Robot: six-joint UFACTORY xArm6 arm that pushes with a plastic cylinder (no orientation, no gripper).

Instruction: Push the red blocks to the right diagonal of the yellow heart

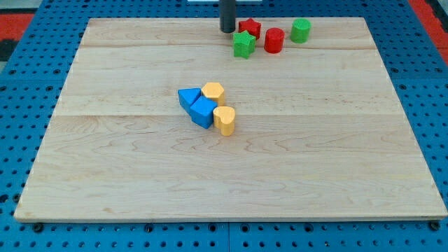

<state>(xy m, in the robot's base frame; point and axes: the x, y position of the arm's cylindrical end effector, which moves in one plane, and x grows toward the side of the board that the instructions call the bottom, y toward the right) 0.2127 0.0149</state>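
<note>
Red star (249,28) and red cylinder (274,40) sit far above the yellow heart (225,120); your tip (228,30), jawless, touches the star's left.

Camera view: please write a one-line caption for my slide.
My tip beside the red star and red cylinder at the view's top; the yellow heart waits mid-board.

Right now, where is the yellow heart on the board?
The yellow heart lies near the board's middle, slightly toward the view's left, touching the blue block on its left, with the yellow hexagon just above it.
</note>
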